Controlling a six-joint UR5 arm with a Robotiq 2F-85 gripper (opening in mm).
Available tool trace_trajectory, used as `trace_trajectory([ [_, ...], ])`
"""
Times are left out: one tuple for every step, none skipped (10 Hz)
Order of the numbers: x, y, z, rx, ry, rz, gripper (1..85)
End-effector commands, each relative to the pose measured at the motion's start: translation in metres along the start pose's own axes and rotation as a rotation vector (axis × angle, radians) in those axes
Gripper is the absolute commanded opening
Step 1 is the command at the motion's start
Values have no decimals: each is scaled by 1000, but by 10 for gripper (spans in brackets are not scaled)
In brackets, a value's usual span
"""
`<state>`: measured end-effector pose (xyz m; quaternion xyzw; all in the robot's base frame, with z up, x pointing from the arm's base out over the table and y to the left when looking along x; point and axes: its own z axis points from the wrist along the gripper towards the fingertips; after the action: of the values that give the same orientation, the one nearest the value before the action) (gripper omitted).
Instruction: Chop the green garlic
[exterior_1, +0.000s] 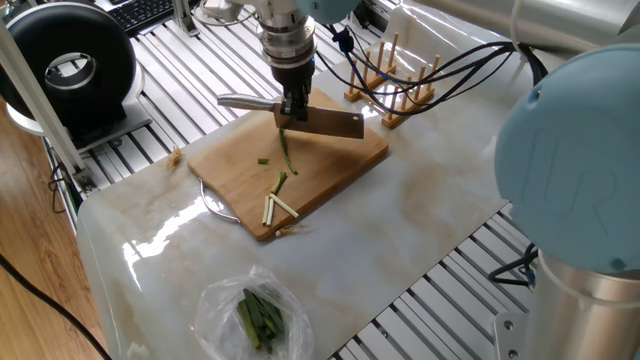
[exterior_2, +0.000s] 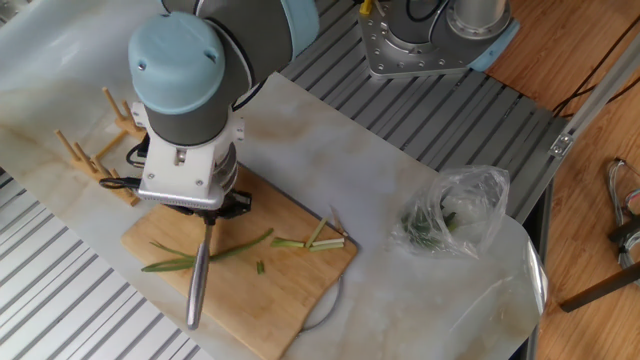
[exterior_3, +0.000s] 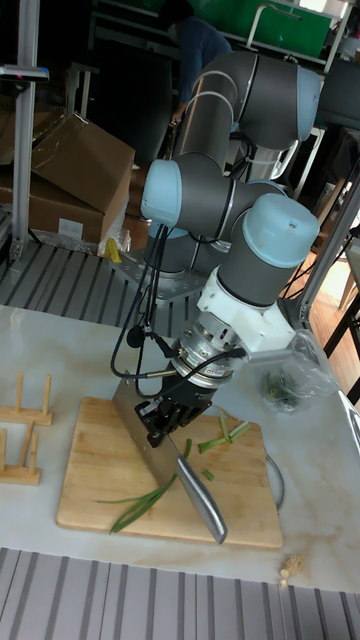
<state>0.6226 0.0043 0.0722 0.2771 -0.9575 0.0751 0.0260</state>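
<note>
Green garlic (exterior_2: 205, 254) on board, under knife-gripping jaws

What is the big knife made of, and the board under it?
The knife looks like metal all over: grey blade, shiny silvery handle. The claw grips it. The cutting board looks like wood, maybe bamboo: light tan with fine stripes and a matte finish. The green garlic lies on it.

Grey tubular arm (exterior_3: 215, 190) with pale blue joint caps (black cables trail alongside), white wrist flange.
</note>
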Motion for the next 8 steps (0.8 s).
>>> trace_trajectory([
  [6, 1, -1, -7, 25, 67, 13],
  [4, 2, -2, -6, 21, 67, 13],
  [-2, 0, -2, 3, 5, 51, 13],
  [-5, -2, -1, 14, -3, 23, 13],
  [-10, -3, -2, 22, -16, 9, 13],
  [-14, -6, -3, 34, -28, -2, 13],
  [-18, -11, -6, 62, -37, -25, 13],
  [-19, -12, -7, 69, -37, -46, 13],
])
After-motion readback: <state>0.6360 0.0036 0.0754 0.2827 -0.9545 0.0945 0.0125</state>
